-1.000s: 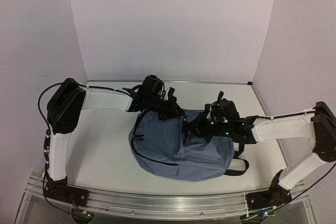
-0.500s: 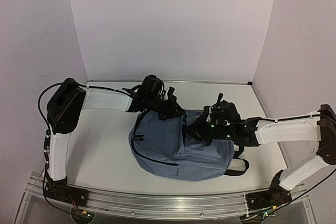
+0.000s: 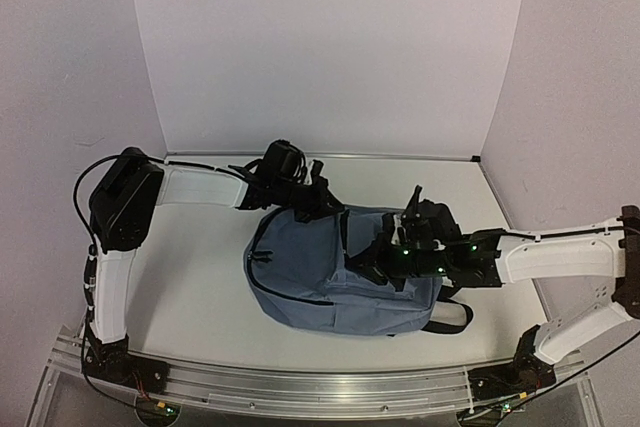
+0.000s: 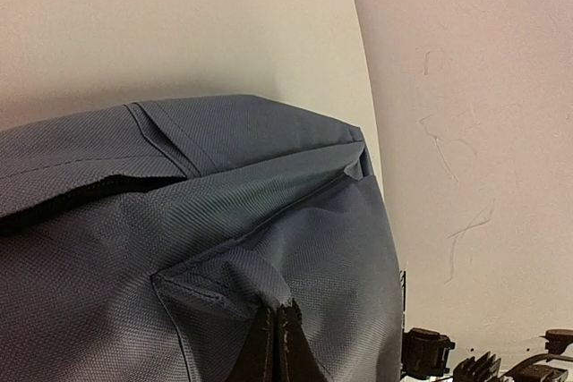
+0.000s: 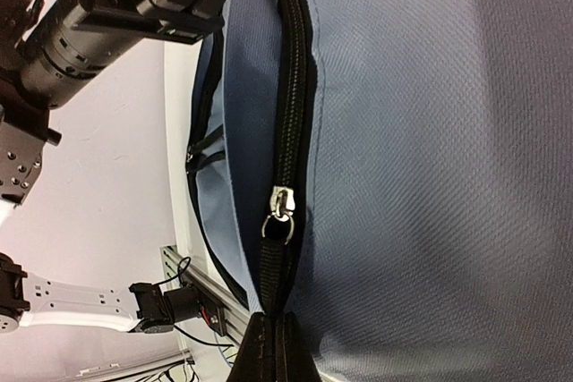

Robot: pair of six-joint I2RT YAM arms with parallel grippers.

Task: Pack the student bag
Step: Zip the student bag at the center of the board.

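Observation:
The student bag (image 3: 310, 277), slate-blue with black zippers, lies on its side mid-table. My left gripper (image 3: 320, 211) is at the bag's far top edge. In the left wrist view it (image 4: 275, 310) is shut on a pinched fold of the bag's fabric (image 4: 179, 248). My right gripper (image 3: 372, 265) sits on the bag's right half. In the right wrist view it (image 5: 276, 318) is shut on the black pull strap (image 5: 277, 275) below the silver zipper slider (image 5: 281, 206). The black zipper track (image 5: 294, 60) above the slider looks closed. The bag's inside is hidden.
The bag's black shoulder straps (image 3: 455, 319) trail off its right side toward my right arm. An aluminium rail (image 3: 300, 387) runs along the table's near edge. White walls close in the back and both sides. My left arm (image 5: 107, 15) shows beyond the bag in the right wrist view.
My right gripper has slid toward the near edge along the zipper, holding the pull strap. The bag has kept about the same shape and place. My left gripper has edged left, still pinching fabric.

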